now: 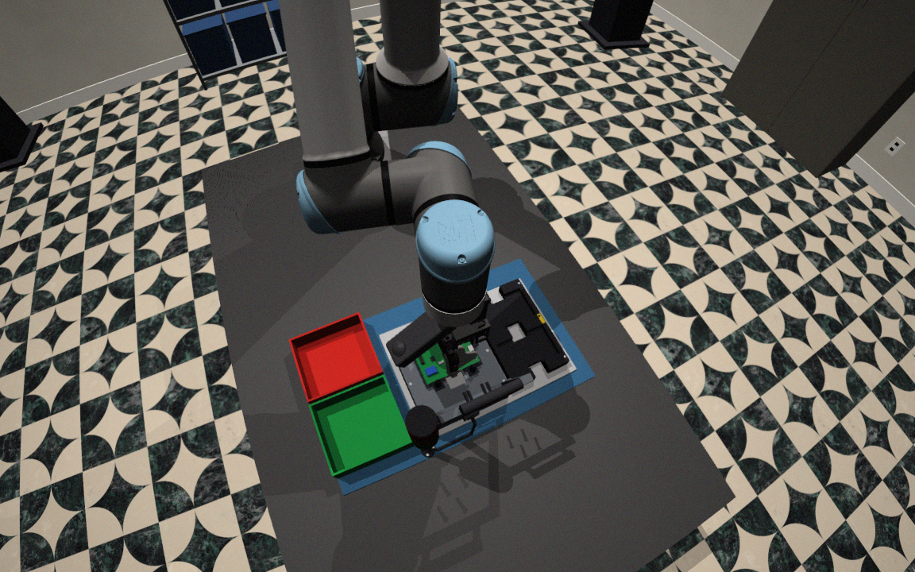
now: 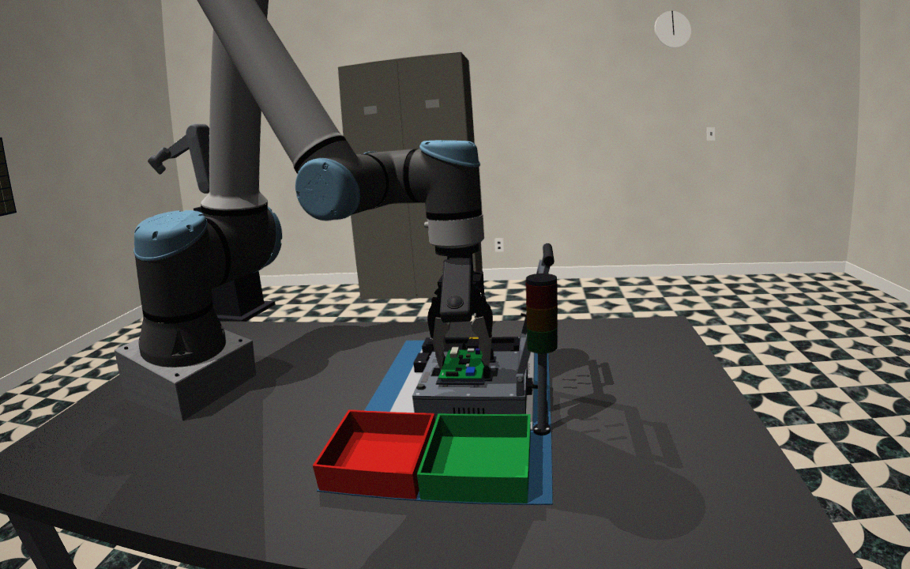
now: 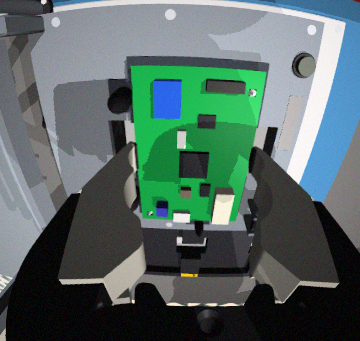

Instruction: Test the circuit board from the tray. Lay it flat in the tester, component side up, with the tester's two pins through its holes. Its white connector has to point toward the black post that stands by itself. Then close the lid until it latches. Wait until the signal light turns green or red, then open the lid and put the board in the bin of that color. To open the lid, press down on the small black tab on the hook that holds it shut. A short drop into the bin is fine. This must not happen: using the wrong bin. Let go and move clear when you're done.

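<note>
The green circuit board (image 1: pixel 430 371) (image 2: pixel 455 364) (image 3: pixel 165 171) lies component side up on the nest of the grey tester (image 2: pixel 444 401) (image 3: pixel 85 46). Silver pin tips show at two opposite corners in the wrist view. Its white connector (image 3: pixel 223 207) is at the lower edge there, on the side of a small black post (image 3: pixel 199 227). My gripper (image 1: pixel 455 362) (image 2: pixel 463 362) (image 3: pixel 193 146) is shut on the board's long edges. The lid stands open, its black handle (image 1: pixel 491 396) (image 2: pixel 547 254) raised. The signal light (image 1: pixel 422 423) (image 2: pixel 542 311) shows no clearly lit segment. The underside contact is hidden.
The black tray (image 1: pixel 528 348) lies beyond the tester, on the side away from the bins. The red bin (image 1: pixel 336 359) (image 2: pixel 381 453) and green bin (image 1: pixel 361 430) (image 2: pixel 479 456) stand side by side. The signal light's pole (image 2: pixel 542 389) stands beside the tester and the green bin.
</note>
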You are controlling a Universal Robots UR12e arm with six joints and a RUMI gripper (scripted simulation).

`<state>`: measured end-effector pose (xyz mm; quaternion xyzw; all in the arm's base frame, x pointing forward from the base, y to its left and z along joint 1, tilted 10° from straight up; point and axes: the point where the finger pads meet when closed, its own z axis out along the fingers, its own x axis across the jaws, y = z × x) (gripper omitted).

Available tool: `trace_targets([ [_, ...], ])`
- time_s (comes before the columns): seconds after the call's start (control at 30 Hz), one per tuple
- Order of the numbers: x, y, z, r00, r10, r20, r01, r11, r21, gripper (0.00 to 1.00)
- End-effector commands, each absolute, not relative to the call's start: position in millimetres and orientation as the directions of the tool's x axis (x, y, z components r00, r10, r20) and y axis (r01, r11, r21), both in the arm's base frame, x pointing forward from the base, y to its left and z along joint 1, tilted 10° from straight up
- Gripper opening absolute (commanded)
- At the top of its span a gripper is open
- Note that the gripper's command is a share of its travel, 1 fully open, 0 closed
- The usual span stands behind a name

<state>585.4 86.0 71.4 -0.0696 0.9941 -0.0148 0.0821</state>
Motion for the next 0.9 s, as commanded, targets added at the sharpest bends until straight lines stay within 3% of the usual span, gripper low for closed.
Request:
trace_targets([
  [0.0, 585.8, 85.5, 71.4, -0.977, -0.139, -0.161, -0.134, 0.990, -0.041, 0.39],
  [0.6, 585.4, 85.6, 67.4, -0.977, -0.139, -0.160, -0.134, 0.990, -0.041, 0.39],
  [0.63, 585.4, 85.6, 67.6, -0.977, -0.139, -0.161, -0.134, 0.990, -0.041, 0.59],
  [0.87, 585.3, 85.6, 67.7, -0.977, -0.139, -0.161, -0.134, 0.990, -0.041, 0.59],
])
